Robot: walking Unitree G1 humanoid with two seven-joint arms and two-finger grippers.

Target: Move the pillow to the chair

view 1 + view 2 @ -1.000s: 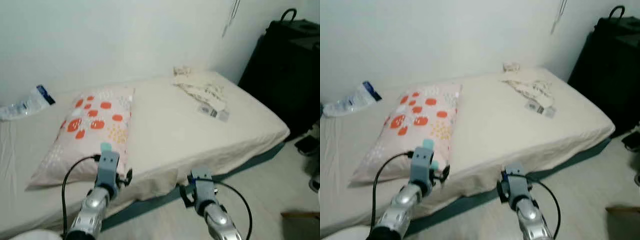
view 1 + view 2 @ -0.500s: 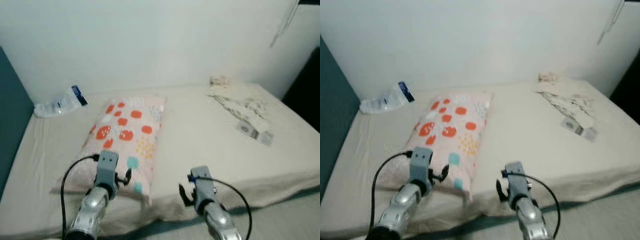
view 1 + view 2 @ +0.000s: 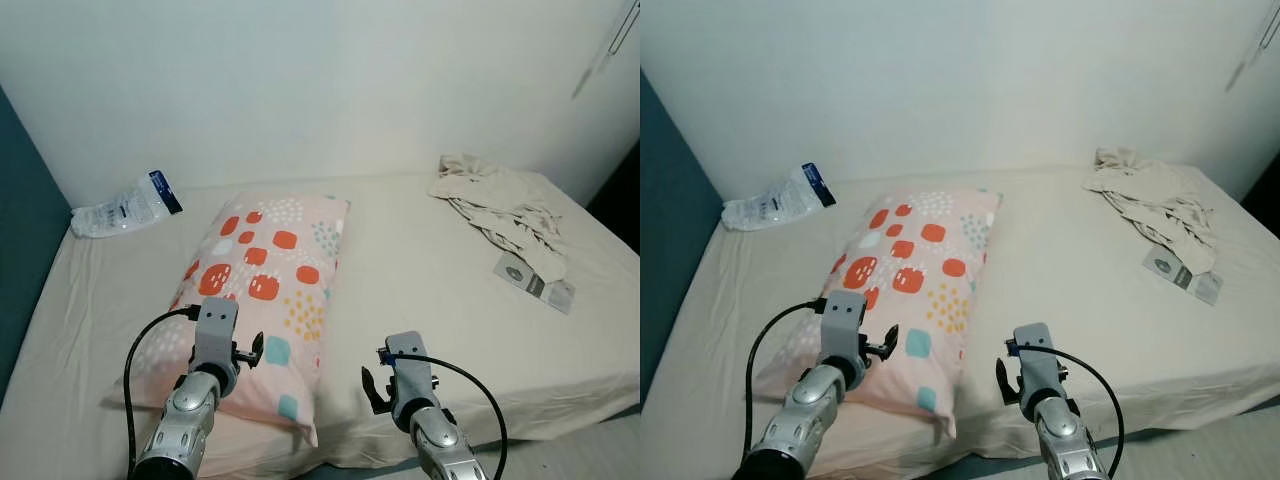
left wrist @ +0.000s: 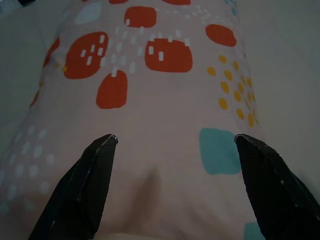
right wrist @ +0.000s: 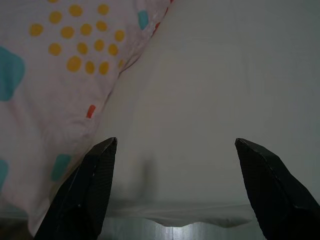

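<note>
One bed: a wide bed (image 3: pixel 420 300) under a plain beige sheet spans the scene, its far edge against a white wall (image 3: pixel 300 80) and a dark teal panel (image 3: pixel 20 250) at its left end.
Pillow: the pale pink pillow printed with orange blocks, yellow dots and teal patches (image 3: pixel 262 290) lies on the left half of the bed, long axis running near to far, its near corner at the near edge of the mattress.
Far left: a clear plastic packet with a dark blue label (image 3: pixel 125 205) rests by the wall.
Far right: a crumpled cream cloth (image 3: pixel 500 205), with a small grey printed card (image 3: pixel 535 282) just near of it.
Left end effector (image 4: pixel 175 185): held above the near part of the pillow, black fingers (image 4: pixel 85 185) spread wide, released.
Right end effector (image 5: pixel 175 185): over bare sheet just right of the pillow's edge, fingers (image 5: pixel 270 185) likewise spread, gripping nothing.
</note>
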